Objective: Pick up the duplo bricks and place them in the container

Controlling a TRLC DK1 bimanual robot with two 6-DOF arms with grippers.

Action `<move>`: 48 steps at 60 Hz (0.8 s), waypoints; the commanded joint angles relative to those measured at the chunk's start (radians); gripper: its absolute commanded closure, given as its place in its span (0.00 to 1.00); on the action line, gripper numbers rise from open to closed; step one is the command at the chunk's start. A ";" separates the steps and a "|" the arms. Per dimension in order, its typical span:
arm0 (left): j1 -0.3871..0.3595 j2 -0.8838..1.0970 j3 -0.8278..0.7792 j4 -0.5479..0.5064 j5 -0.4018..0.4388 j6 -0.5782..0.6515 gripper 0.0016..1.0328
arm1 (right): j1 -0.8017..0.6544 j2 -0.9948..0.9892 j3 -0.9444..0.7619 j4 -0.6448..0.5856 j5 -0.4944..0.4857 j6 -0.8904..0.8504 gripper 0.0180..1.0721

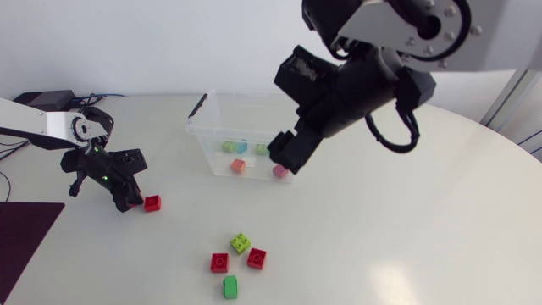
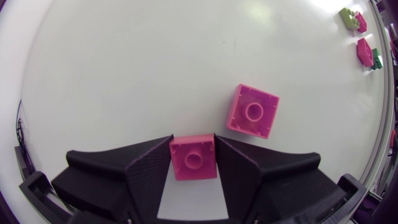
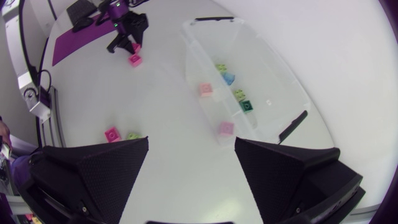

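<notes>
L gripper [image 2: 193, 140], 9 o'clock on the table [image 1: 406, 237], clamps a red brick [image 2: 194, 159]: hollow underside up, approx square, no real long axis, sides flush w/ fingers [image 2: 149, 169]. Tip-only grip, so it may slip on lift or clip the second brick [image 2: 252, 111] just beside at 1 o'clock. Container [image 1: 196, 119] near 12; R gripper [image 3: 191, 142] over it, wide open, empty.
</notes>
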 commanded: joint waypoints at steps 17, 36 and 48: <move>-0.037 -0.236 -0.044 -0.122 0.022 -0.023 0.73 | 0.148 0.013 -0.281 -0.016 -0.078 -0.090 0.05; -0.187 -0.386 0.103 -0.209 0.149 -0.201 0.73 | 0.206 0.255 -0.230 0.005 -0.099 -0.093 0.07; -0.250 -0.389 0.204 -0.212 0.206 -0.308 0.73 | 0.235 0.380 -0.149 0.011 -0.090 -0.076 0.07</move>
